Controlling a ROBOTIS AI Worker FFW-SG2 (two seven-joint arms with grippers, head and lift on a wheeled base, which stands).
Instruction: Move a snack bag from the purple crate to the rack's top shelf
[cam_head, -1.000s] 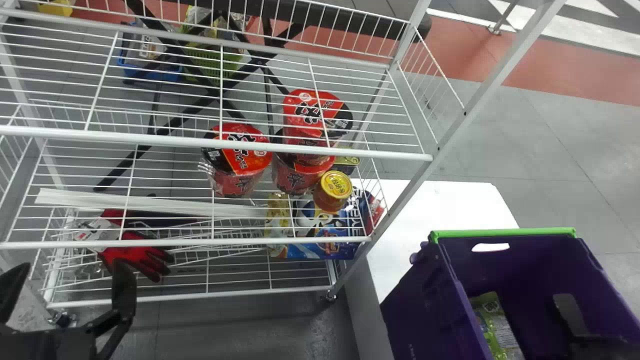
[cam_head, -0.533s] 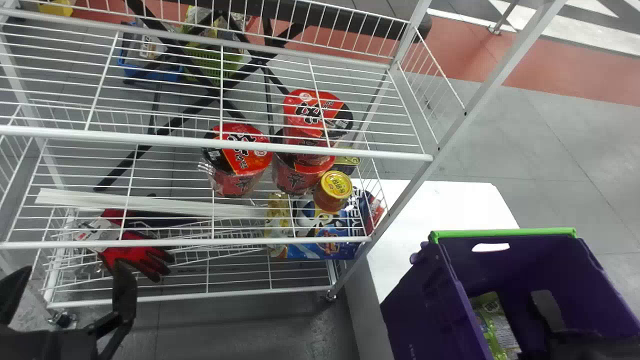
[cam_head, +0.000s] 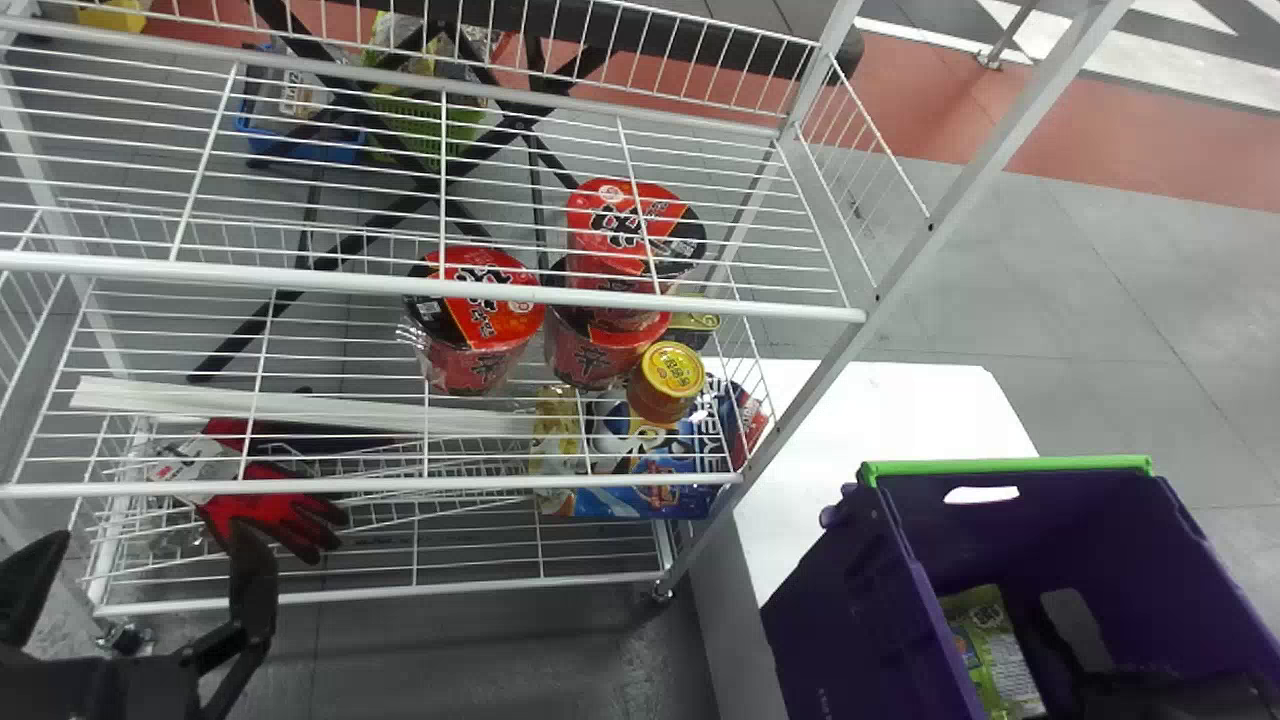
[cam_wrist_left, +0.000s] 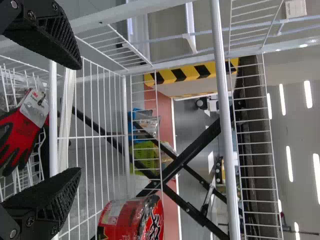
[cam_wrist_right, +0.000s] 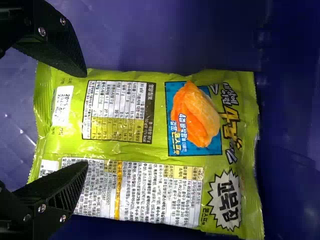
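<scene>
In the head view my right gripper (cam_head: 1080, 640) is down inside the purple crate (cam_head: 830, 620), beside the green snack bag (cam_head: 990, 650). The right wrist view shows the right gripper (cam_wrist_right: 82, 120) open, its two fingers over one end of the snack bag (cam_wrist_right: 160, 150), which lies back side up on the crate's purple floor. My left gripper (cam_head: 140, 590) stays parked at the lower left before the rack; in the left wrist view the left gripper (cam_wrist_left: 80, 110) is open and holds nothing. The rack's top shelf (cam_head: 400, 285) is bare wire in the head view.
Red noodle cups (cam_head: 480, 320) and a yellow-lidded cup (cam_head: 665, 380) stand on the shelf below. Red gloves (cam_head: 275, 510) and boxes (cam_head: 630, 485) are lower down. The rack's white post (cam_head: 900, 260) rises between rack and crate, near a white table (cam_head: 880, 420).
In the head view, my right gripper has moved to the left inside the crate, closer to the snack bag. My left gripper has shifted only very slightly.
</scene>
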